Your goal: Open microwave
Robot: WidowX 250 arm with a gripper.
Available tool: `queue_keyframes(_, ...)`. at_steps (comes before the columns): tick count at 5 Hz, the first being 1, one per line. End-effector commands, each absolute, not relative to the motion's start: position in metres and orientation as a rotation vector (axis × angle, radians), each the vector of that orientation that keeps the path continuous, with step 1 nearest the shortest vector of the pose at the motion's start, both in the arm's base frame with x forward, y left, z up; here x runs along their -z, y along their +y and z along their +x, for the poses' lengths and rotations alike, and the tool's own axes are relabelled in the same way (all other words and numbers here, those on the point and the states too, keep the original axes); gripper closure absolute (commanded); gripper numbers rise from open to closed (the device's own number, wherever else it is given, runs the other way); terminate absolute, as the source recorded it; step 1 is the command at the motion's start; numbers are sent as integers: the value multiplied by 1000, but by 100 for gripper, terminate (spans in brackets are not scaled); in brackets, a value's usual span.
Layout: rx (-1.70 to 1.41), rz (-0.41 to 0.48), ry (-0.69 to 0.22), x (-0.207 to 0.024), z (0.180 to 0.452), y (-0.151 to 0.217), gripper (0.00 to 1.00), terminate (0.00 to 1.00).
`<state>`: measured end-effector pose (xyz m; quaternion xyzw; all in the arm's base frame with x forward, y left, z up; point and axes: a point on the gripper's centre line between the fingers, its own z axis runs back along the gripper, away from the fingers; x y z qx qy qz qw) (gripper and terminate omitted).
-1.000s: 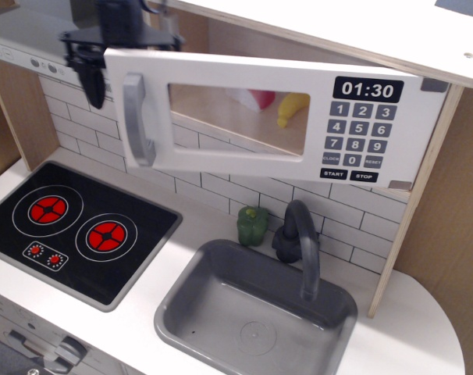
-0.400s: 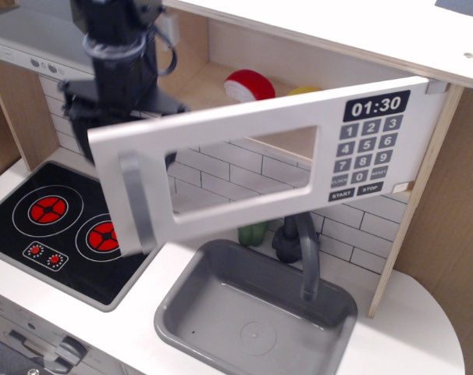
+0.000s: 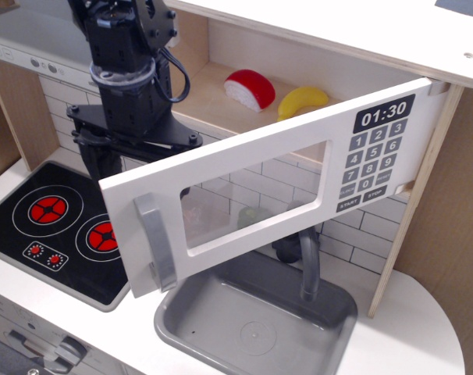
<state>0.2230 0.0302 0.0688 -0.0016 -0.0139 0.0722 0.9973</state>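
The white microwave [image 3: 424,47] sits under the top shelf with its wide door [image 3: 260,160] swung far out toward me, hinged at the right. The grey bar handle [image 3: 156,242] is on the door's free left end. The black keypad [image 3: 367,166] and clock display [image 3: 384,115] face me. Inside lie a red and white toy [image 3: 250,88] and a yellow toy [image 3: 303,100]. My black gripper [image 3: 112,168] hangs just behind the door's left edge. One finger [image 3: 104,166] shows beside the door; the door hides the rest.
A black two-burner stove [image 3: 65,226] lies at lower left. A grey sink [image 3: 252,320] with a dark faucet [image 3: 308,262] sits below the door. A green pepper [image 3: 254,216] shows through the window. A grey range hood [image 3: 26,47] is at upper left.
The door has swung from nearly shut to wide open, its handle end moving down and toward me. The arm has moved toward me, behind the door's left edge.
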Motion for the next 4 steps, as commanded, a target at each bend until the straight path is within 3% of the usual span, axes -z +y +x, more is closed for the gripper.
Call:
queue_keyframes(1,-195,8,-79,-96,233,57,0,0)
queue_keyframes(3,-245,-16,-97,-122,236,72,0,0)
queue_keyframes(4,-250,-51,-87,-139,235,58,0,100)
